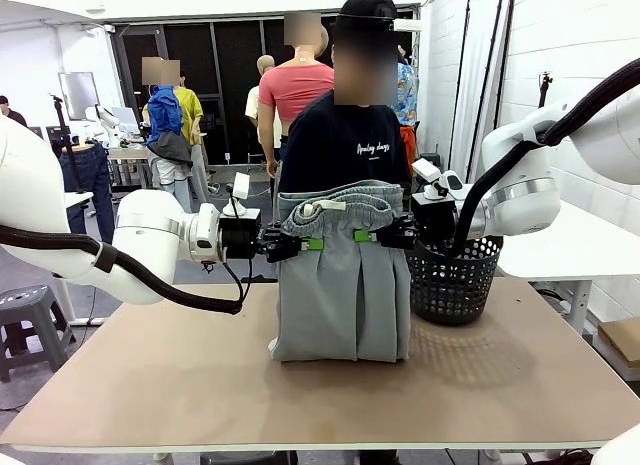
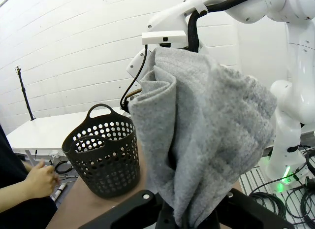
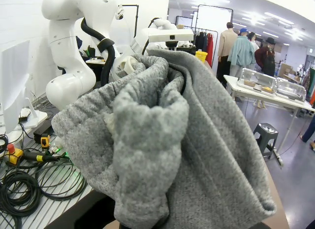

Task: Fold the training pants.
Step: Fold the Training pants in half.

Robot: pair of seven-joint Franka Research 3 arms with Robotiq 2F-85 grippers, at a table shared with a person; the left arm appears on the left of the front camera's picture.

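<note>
While both claws, the left claw (image 1: 312,244) and right claw (image 1: 364,237), pinch the training pants (image 1: 343,285) at centre frame, level lowering onto the worktop (image 1: 150,385) should prevent creasing.

The light grey training pants (image 1: 345,275) hang upright, waistband bunched on top, hems touching the table.

White painted brick wall (image 1: 590,45) is running along the right of the frame. Dark panelled partition (image 1: 215,75) is standing at centre back. Grey stool (image 1: 30,315) is sitting lower left on grey floor (image 1: 20,275).
</note>
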